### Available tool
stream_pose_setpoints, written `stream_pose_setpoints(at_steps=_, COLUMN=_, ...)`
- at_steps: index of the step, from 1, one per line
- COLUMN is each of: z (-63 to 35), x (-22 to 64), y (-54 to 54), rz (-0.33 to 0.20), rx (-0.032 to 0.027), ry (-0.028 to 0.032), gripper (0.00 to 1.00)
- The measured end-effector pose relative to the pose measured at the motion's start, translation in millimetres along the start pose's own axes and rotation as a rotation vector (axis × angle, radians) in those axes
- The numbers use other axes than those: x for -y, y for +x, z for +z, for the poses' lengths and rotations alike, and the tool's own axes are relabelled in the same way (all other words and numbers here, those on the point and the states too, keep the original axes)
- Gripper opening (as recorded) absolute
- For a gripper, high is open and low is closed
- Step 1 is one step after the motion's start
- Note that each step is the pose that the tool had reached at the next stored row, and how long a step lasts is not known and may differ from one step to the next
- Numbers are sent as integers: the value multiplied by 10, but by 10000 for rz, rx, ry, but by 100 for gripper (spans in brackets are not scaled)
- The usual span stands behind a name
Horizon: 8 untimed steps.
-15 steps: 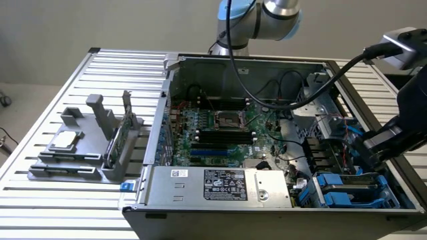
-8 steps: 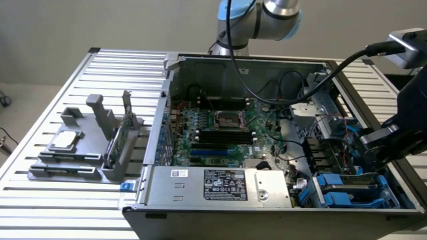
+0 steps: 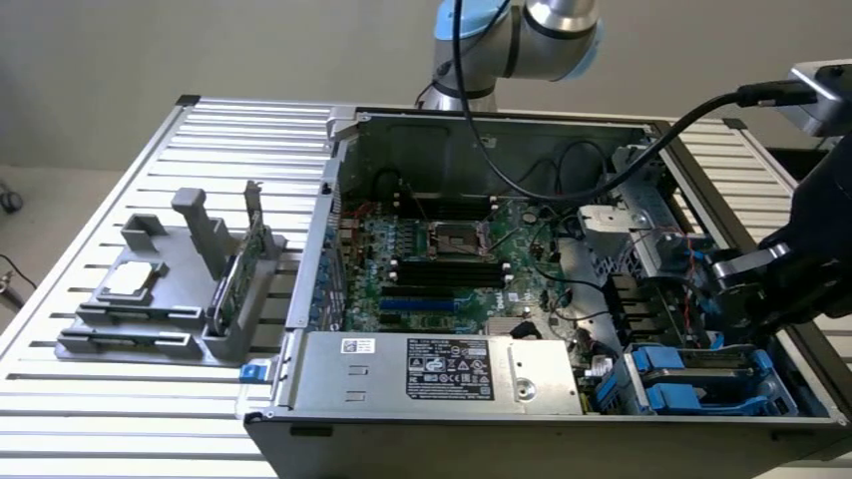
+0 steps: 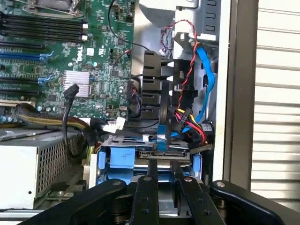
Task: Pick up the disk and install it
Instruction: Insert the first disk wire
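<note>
install step, i reckon: gripper (image 4: 165, 165) pinches the disk (image 4: 166, 153) between narrow-set fingers at the bay (image 3: 699, 379), case (image 3: 533, 449) near corner, exterior view's right. seating it wants square alignment.

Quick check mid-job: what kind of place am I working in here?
Probably a lab bench for computer assembly trials: an open desktop computer case with its motherboard exposed lies on a slatted metal table, beside a grey parts holder.
</note>
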<state>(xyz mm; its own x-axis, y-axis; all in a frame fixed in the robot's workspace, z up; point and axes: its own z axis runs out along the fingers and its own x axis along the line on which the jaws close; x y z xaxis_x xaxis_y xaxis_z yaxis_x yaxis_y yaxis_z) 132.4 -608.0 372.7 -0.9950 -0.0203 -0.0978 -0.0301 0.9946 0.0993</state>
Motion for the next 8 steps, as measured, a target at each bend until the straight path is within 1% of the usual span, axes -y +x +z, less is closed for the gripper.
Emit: stream_pose_setpoints(at_steps=8, z=9, x=1, y=1, rz=1434, rx=144, ry=142, gripper=25)
